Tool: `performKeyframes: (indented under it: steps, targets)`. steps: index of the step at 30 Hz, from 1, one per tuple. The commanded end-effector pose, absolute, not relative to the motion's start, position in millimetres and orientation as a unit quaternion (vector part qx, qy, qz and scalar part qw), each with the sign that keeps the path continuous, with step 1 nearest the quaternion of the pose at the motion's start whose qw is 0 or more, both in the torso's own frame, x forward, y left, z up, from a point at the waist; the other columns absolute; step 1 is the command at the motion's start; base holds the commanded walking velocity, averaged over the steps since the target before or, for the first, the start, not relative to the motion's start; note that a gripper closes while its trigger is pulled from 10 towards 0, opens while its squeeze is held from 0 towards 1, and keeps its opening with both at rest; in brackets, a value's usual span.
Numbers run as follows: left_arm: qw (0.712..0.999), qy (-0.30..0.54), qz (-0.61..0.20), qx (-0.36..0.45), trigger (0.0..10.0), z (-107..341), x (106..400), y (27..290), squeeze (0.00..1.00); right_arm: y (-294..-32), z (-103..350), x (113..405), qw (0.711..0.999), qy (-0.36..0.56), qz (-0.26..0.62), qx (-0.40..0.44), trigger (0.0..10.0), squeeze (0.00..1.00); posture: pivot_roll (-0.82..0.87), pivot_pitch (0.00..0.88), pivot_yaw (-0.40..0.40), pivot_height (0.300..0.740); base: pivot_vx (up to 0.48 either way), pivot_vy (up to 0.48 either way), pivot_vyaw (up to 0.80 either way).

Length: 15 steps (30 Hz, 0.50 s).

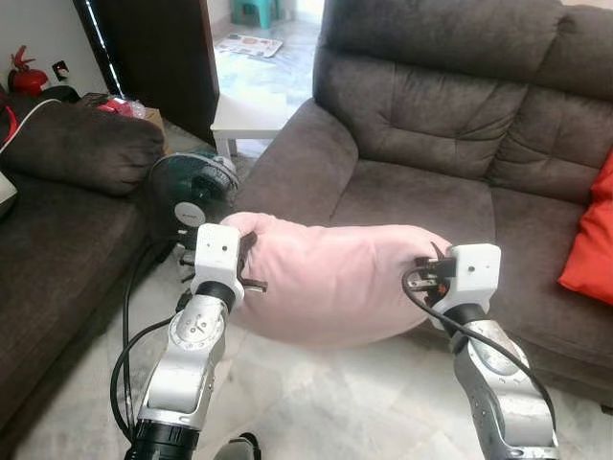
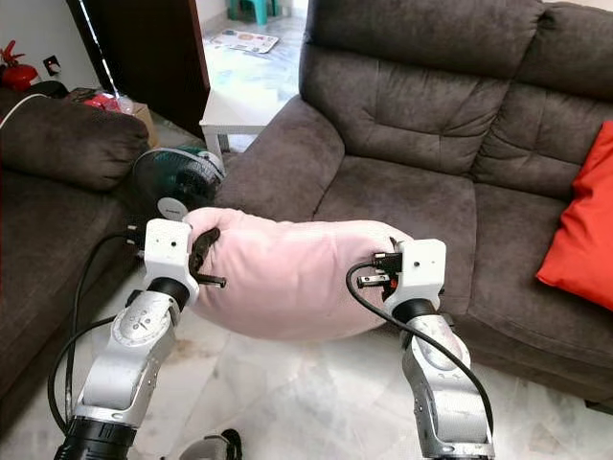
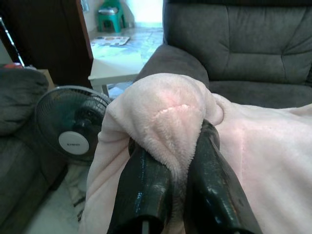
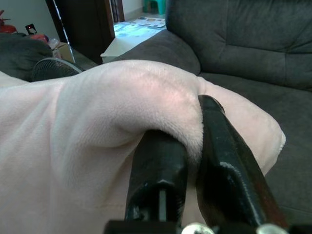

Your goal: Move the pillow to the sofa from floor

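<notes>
the pink plush pillow [image 1: 335, 283] hangs in the air between the two arms, clear of the pale marble floor [image 1: 316, 402] and just in front of the seat edge of the dark grey sofa [image 1: 441, 125]. its far side looks close to the seat cushion, though contact cannot be told.

the left end effector [image 3: 170, 158] is clenched on the pillow's left end: in the left wrist view both black fingers [image 3: 144, 187] pinch a bunched fold of the fleece between them. the right end effector [image 4: 192, 141] is likewise clenched on the pillow's right end, a ridge of fabric squeezed between its two fingers [image 4: 226, 165]. the pillow sags a little in the middle between the two grips.

an orange-red cushion [image 1: 589, 240] leans on the sofa's right part, well apart from the pillow. to the robot's left stands a second dark sofa [image 1: 67, 192]. a small floor fan [image 1: 192, 192] with a dark round grille sits on the floor between the two sofas, just behind the pillow's left end. beyond it a small white side table [image 1: 247, 117] stands beside the sofa's arm, near a dark wooden door [image 1: 158, 48]. a red fire extinguisher [image 1: 27, 75] shows at the far left, behind the second sofa.
</notes>
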State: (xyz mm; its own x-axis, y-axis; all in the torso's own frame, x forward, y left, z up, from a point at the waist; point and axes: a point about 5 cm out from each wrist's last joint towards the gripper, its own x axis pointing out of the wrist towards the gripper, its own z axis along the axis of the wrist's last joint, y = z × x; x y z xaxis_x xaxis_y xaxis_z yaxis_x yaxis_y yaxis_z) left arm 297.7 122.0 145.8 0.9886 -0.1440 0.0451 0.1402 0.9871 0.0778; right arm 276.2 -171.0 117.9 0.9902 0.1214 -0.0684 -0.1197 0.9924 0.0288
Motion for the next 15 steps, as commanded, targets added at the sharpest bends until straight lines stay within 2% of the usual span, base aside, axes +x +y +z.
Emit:
performKeyframes:
  steps: [1,8,15]
  targets:
    - [0.992,-0.083,-0.083,0.044,10.0,169.2,298.7,113.6,0.00,-163.8,141.1,278.8,0.996,-0.016,0.082,0.015,10.0,0.00,0.07,0.092,-0.054,0.740,0.345,0.000,0.00]
    - [0.991,-0.089,-0.083,0.051,10.0,173.4,300.4,114.0,0.00,-165.0,145.4,279.9,0.996,-0.027,0.076,0.028,10.0,0.00,0.07,0.094,-0.053,0.740,0.366,0.000,0.00]
    - [0.991,-0.092,-0.083,0.054,10.0,174.9,299.9,115.3,0.00,-163.2,144.8,279.6,0.996,-0.024,0.081,0.020,10.0,0.00,0.07,0.084,-0.052,0.740,0.480,0.000,0.00]
